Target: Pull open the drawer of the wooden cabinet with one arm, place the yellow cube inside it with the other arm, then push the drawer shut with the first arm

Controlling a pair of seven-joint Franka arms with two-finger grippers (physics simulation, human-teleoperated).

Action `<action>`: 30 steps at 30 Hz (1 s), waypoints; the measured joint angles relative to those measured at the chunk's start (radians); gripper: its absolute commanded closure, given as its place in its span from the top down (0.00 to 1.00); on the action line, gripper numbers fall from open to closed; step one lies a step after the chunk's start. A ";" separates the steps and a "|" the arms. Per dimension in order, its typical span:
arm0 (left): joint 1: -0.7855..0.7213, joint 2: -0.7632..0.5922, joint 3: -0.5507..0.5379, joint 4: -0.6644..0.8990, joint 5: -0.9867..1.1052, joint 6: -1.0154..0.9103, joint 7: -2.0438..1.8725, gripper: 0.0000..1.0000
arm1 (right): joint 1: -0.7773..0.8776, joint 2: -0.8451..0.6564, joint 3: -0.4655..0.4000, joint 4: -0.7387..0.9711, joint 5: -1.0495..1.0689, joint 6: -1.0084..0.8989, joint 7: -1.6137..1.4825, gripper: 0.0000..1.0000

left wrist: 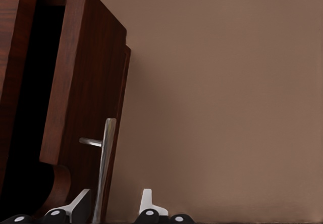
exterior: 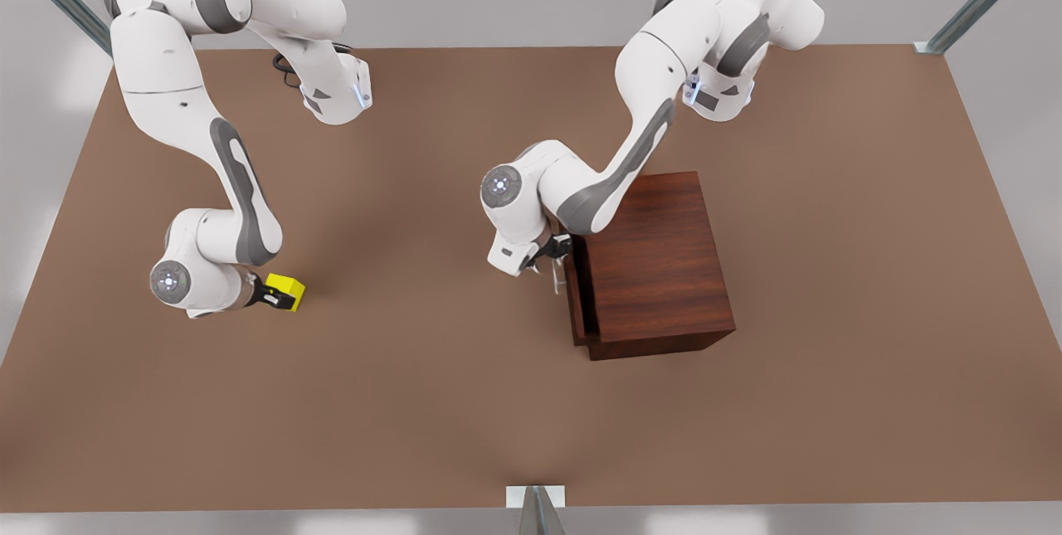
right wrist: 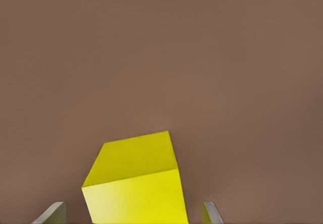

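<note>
Item: my left gripper [exterior: 554, 260], fingers spread astride the handle [left wrist: 103, 168] of the drawer [exterior: 578, 303], slightly out of the wooden cabinet [exterior: 655, 261], mid-table [exterior: 431, 402].
Item: my right gripper [exterior: 280, 294], fingers parted around the yellow cube [exterior: 286, 290], near the table's edge at the front view's left.

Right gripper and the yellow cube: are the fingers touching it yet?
Apart. In the right wrist view the yellow cube sits between the right gripper's open fingers, with bare table showing on both sides of it.
</note>
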State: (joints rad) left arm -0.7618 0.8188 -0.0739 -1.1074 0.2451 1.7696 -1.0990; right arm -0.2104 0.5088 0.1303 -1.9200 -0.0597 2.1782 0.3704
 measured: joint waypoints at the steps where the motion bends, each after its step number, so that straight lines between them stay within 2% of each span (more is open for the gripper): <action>1: -0.003 0.000 -0.002 0.000 -0.001 0.005 -0.001 0.73 | 0.000 0.003 0.000 -0.012 -0.002 0.012 0.000 1.00; 7: -0.008 0.000 -0.007 0.001 -0.003 0.025 -0.005 0.73 | 0.000 0.007 0.000 -0.046 -0.019 0.071 -0.002 1.00; 10: -0.007 0.000 -0.005 0.002 -0.003 0.039 -0.006 0.73 | -0.001 0.016 0.000 -0.052 -0.024 0.094 -0.003 0.91; 15: -0.007 0.008 -0.003 0.009 -0.002 0.075 -0.007 0.73 | -0.001 0.032 0.000 -0.057 -0.034 0.132 -0.004 0.84; 20: -0.009 0.019 -0.004 0.016 0.001 0.111 -0.009 0.73 | -0.001 0.032 0.000 -0.064 -0.032 0.153 -0.008 0.66; 26: -0.042 0.029 -0.004 0.046 0.005 0.145 -0.013 0.73 | 0.002 -0.005 0.004 -0.050 -0.026 0.145 -0.020 0.65; 30: -0.074 -0.028 -0.015 0.159 -0.027 0.110 -0.043 0.77 | 0.000 -0.046 0.054 0.020 -0.019 0.096 -0.033 0.61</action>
State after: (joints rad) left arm -0.8359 0.7906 -0.0892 -0.9484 0.2179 1.8797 -1.1422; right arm -0.2102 0.4632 0.1841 -1.8997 -0.0786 2.2740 0.3372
